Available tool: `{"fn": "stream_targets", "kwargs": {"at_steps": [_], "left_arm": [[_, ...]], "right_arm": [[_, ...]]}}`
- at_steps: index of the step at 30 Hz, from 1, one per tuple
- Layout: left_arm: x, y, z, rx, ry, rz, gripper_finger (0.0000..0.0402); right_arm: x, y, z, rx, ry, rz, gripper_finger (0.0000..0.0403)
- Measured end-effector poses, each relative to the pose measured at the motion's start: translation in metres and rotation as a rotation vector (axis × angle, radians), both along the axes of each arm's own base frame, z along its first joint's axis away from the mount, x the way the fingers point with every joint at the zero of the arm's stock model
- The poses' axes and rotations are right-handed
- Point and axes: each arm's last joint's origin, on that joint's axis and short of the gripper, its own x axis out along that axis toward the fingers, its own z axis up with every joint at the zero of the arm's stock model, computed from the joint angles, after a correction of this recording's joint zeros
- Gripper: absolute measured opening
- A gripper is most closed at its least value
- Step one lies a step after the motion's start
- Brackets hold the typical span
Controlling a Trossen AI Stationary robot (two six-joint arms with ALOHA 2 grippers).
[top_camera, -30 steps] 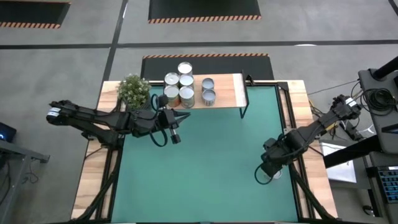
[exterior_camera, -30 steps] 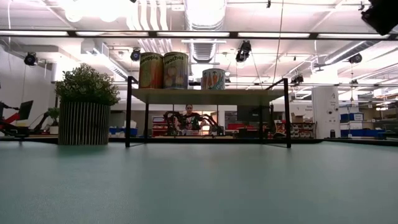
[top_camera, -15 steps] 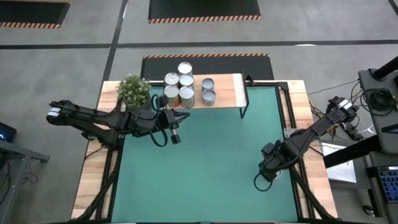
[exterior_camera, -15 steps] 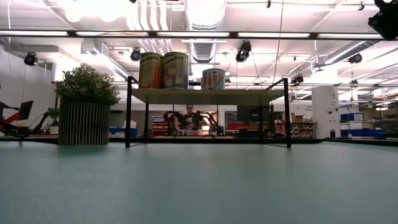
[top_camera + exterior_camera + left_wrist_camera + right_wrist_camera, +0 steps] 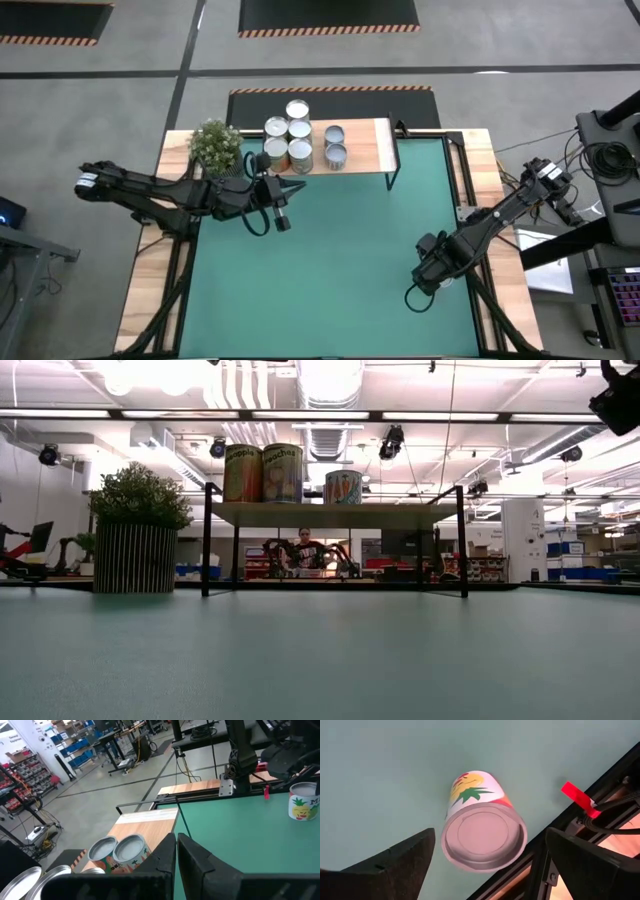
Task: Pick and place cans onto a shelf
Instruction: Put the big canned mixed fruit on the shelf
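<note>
Hovering at the lower right of the high view, right claw [image 5: 419, 291]: fingers spread wide, holding nothing, straddling an upright pineapple-label can [image 5: 481, 821] that stands on the green bench [image 5: 330, 260] by its right edge. Left claw [image 5: 283, 218]: closed, empty, left of centre, just in front of the shelf [image 5: 365, 145]. Shelf, upper centre: seven cans [image 5: 298, 132] grouped on its light-wood board. Potted plant [image 5: 215, 145]: left of the shelf.
</note>
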Motion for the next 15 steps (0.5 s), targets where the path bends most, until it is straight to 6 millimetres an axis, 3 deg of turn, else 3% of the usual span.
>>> {"fn": "stream_targets", "kwargs": {"at_steps": [11,15], "left_arm": [[0.000,0.000,0.000,0.000,0.000,0.000,0.0000],[0.000,0.000,0.000,0.000,0.000,0.000,0.0000]], "right_arm": [[0.010,0.008,-0.018,-0.002,0.057,0.069,0.0368],[0.015,0.013,-0.025,0.040,0.054,0.111,0.0351]]}}
